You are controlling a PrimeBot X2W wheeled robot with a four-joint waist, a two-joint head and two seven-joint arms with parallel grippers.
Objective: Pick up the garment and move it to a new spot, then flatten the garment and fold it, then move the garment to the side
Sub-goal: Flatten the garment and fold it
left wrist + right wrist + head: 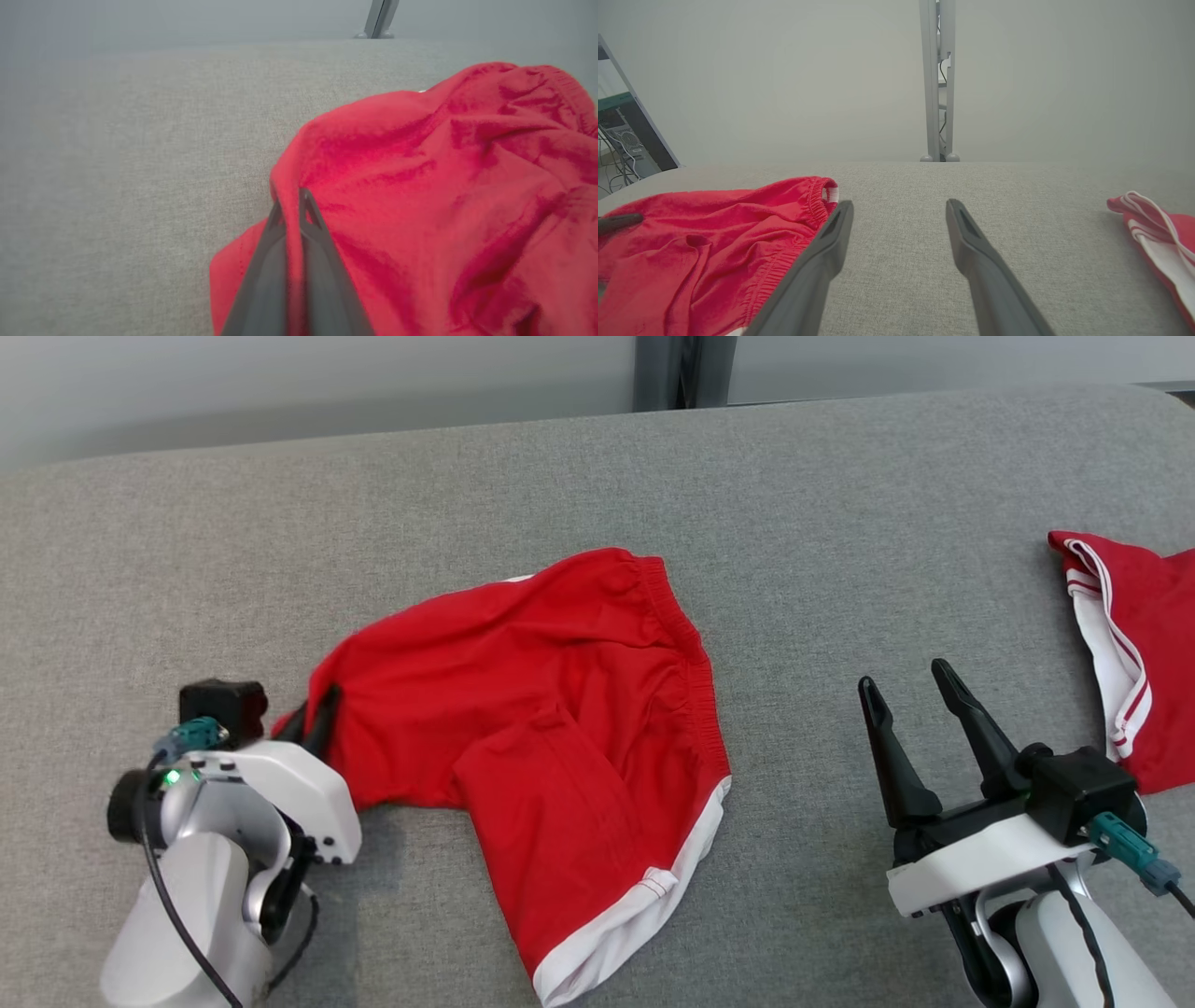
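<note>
The garment (551, 728) is a pair of red shorts with a white hem, lying rumpled on the grey fabric surface (597, 476), elastic waistband to the right. My left gripper (313, 719) sits at the garment's left edge, shut on a fold of the red cloth; the left wrist view shows its fingers (308, 224) pinching the garment (444, 186). My right gripper (910, 695) stands open over bare grey surface to the right of the garment, holding nothing. In the right wrist view its fingertips (899, 205) are spread wide, with the garment (714, 242) at the left.
A second red garment with white stripes (1134, 644) lies at the right edge of the surface, close to my right wrist, and also appears as a striped red garment (1157, 233). A pale wall and a grey metal post (938, 79) stand behind the surface.
</note>
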